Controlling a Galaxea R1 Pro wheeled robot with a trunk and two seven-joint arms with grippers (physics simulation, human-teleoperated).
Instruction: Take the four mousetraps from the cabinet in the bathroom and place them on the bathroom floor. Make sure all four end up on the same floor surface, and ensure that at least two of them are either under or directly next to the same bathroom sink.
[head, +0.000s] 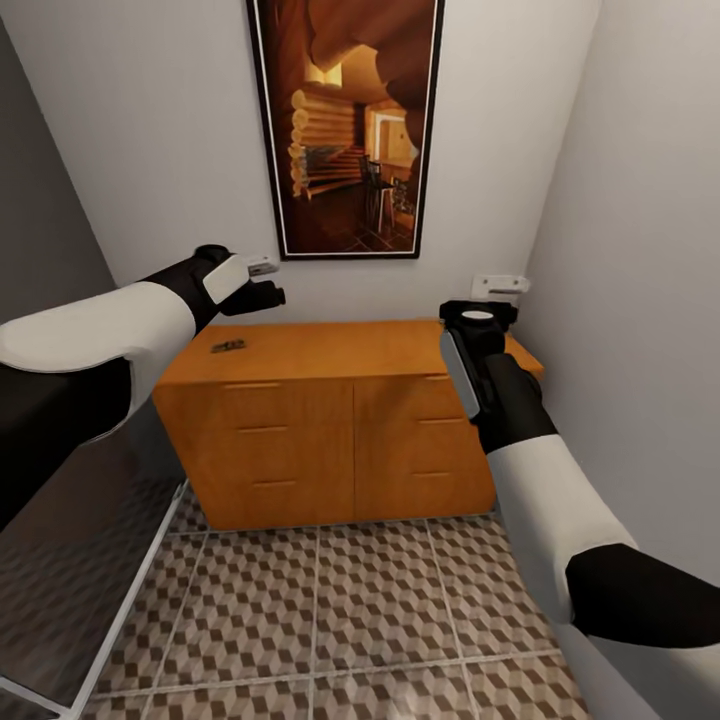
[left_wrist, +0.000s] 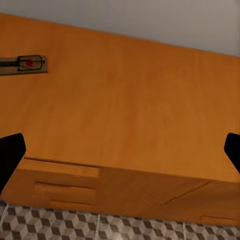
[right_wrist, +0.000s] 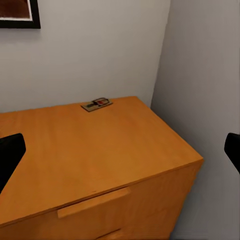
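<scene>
Head view: we hold both arms over the cabinet (head: 340, 420). One mousetrap (head: 228, 346) lies on its top surface, just below and short of the left fingers (head: 268, 281).

Left wrist view: that trap (left_wrist: 24, 65) sits off to one side of the spread, empty fingers (left_wrist: 10, 155), long axis crosswise.

Right wrist view: a second trap (right_wrist: 97, 104) lies far ahead between the parted right fingers (right_wrist: 9, 152), near the wall.

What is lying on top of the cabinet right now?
On the cabinet top, one mousetrap lies near its left end. The right wrist view shows a mousetrap near the back edge. The right arm covers the right end.
</scene>
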